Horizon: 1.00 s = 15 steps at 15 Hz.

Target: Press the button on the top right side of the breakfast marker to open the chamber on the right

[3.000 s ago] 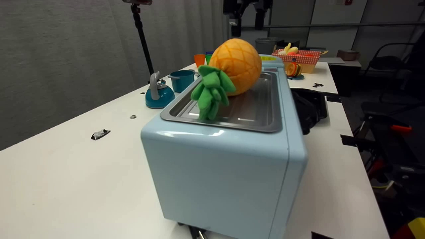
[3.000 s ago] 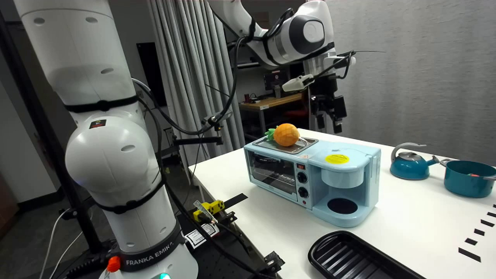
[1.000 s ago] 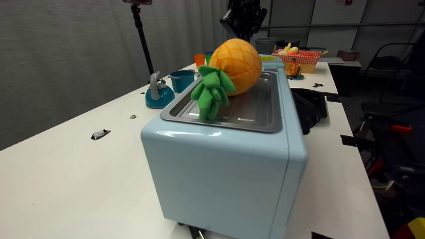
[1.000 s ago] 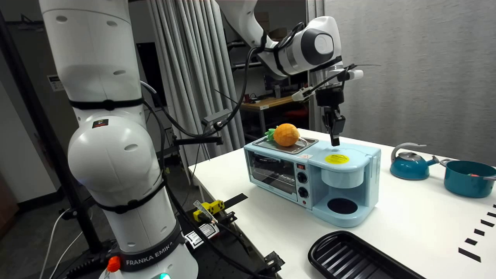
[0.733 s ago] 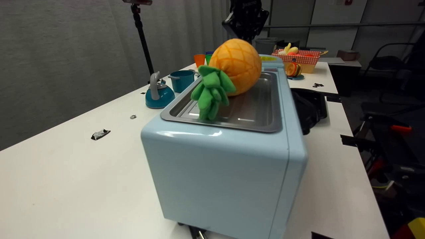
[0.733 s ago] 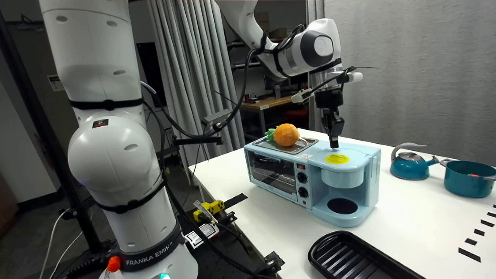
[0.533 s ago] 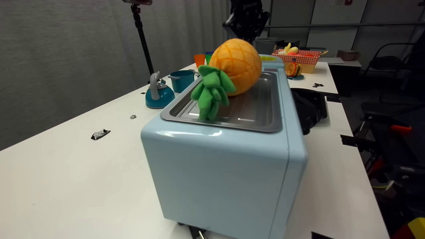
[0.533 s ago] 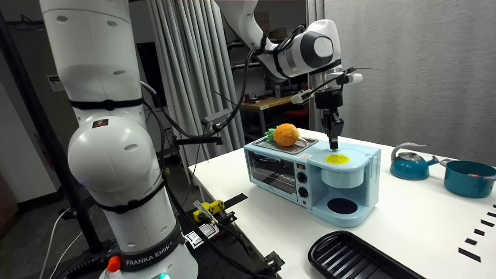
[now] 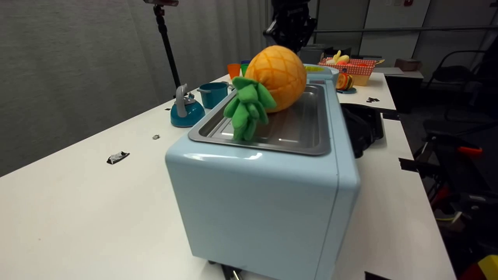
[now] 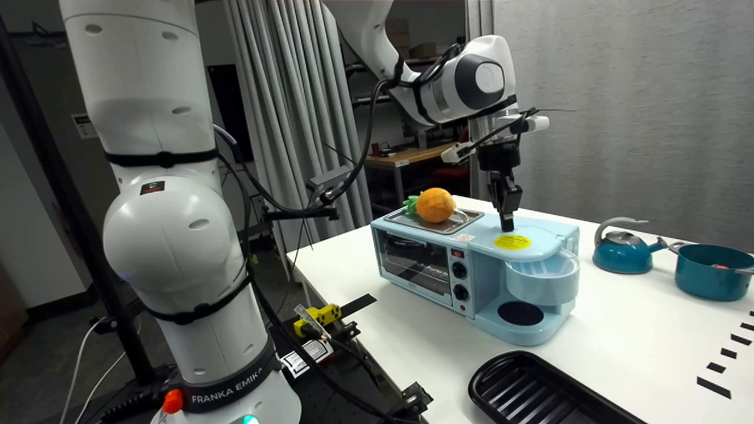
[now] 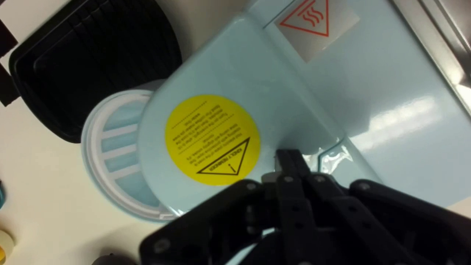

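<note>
Gripper (image 11: 291, 154) closed, nothing held, tips down at the top of the breakfast maker (image 10: 478, 277), on the far side of the yellow sticker (image 10: 512, 242); button hidden from sight, contact impossible to confirm. Chamber (image 10: 542, 287) jutting out from under that top, to the right in an exterior view. Toy pineapple (image 10: 435, 205) on the metal tray (image 10: 452, 227) at left; kettle (image 10: 624, 254) and pot (image 10: 710, 275) farther right, black pan (image 10: 542, 391) near.
</note>
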Motion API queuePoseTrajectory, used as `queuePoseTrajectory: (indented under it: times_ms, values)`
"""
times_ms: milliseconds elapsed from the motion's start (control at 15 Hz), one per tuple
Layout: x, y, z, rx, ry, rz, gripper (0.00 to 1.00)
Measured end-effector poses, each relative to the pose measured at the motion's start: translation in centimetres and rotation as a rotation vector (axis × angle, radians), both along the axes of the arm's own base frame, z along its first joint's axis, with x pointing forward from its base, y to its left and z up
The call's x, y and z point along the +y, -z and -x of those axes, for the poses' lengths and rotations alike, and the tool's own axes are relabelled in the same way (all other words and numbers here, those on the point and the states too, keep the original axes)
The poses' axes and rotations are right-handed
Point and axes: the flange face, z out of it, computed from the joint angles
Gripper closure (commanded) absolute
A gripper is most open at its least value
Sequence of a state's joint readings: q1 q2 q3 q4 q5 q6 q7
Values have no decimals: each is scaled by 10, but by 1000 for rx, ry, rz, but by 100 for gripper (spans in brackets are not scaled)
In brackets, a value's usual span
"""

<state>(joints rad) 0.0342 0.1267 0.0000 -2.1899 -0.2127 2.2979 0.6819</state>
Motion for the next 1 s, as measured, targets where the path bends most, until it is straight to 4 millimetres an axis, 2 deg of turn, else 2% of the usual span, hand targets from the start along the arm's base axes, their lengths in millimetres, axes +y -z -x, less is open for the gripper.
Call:
queuePoseTrajectory:
  times_ms: [667,1000]
  values:
    - [8,1,7,-37,-63,52,100]
    - [3,-6,-4,-56,-52,54,100]
